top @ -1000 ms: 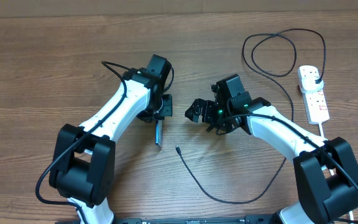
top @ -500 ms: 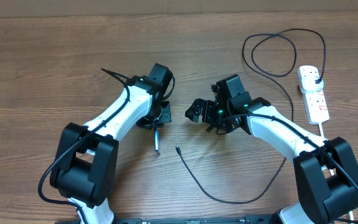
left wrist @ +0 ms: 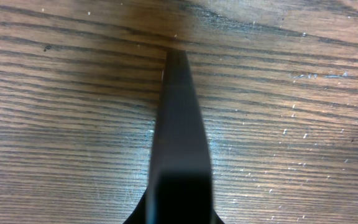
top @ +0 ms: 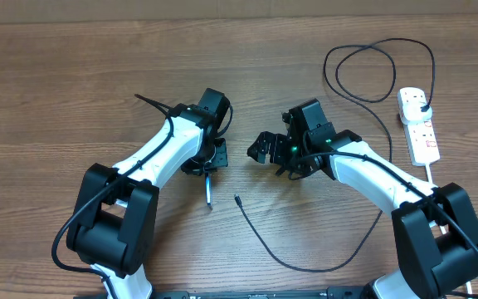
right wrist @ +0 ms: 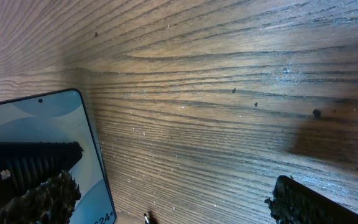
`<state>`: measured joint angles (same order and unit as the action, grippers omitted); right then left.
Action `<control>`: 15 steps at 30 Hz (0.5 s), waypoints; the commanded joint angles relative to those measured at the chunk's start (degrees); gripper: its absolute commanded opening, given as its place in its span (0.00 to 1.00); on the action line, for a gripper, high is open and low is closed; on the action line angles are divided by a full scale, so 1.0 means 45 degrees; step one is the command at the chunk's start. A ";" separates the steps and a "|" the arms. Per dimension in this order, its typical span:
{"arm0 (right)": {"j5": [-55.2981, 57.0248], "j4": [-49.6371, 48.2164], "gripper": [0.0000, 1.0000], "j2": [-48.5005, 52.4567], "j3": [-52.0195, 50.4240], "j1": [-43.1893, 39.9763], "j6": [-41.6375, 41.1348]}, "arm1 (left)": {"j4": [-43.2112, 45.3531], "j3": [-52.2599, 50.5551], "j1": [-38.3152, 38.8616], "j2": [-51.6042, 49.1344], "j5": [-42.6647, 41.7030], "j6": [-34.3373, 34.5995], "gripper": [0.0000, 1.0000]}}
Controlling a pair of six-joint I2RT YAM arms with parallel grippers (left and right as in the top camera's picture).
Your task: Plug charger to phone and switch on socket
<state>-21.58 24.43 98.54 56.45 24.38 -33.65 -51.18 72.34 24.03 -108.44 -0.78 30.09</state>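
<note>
Left gripper (top: 211, 159) appears pressed together on one end of the phone (top: 209, 191), though its wrist camera shows only the dark edge of the slab running away from it, not the fingers themselves. The phone is held on edge near the middle of the table (top: 56, 83), so from above it is a thin dark-blue sliver. The right wrist view catches its face: a slim rectangle with rounded corners, a light-blue lit screen and a punch-hole camera near the top. I judge it rigid, fairly light and glass-smooth, so it could slip or twist in a narrow pinch. A hold across the two flat faces well away from the port end should keep that end free for the connector. The charger (top: 244, 210) is a long thin black cable, limp and nearly weightless. It will bend rather than push, so it is best taken just behind the connector tip (top: 236, 198), which lies on the table just beside the phone's lower end. From there the cable sweeps right and loops up to its black plug, seated in the white socket (top: 419, 124) near the right edge. The right gripper (top: 261, 149) hovers spread and empty, near the phone and facing its screen.
</note>
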 commanded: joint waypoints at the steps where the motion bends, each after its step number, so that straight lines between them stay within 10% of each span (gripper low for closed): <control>1: 0.0121 -0.0078 1.00 -0.0087 -0.0107 -0.0005 0.0117 | 0.0087 -0.0083 0.0107 0.0185 0.0175 0.0185 0.04; 15: 0.0126 -0.0058 1.00 -0.0087 -0.0107 -0.0005 0.0117 | 0.0670 -0.0612 0.0107 0.0185 0.0165 0.0185 0.13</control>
<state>-21.61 24.47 98.54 56.45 24.36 -33.61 -48.80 70.78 24.03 -107.87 -0.82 30.13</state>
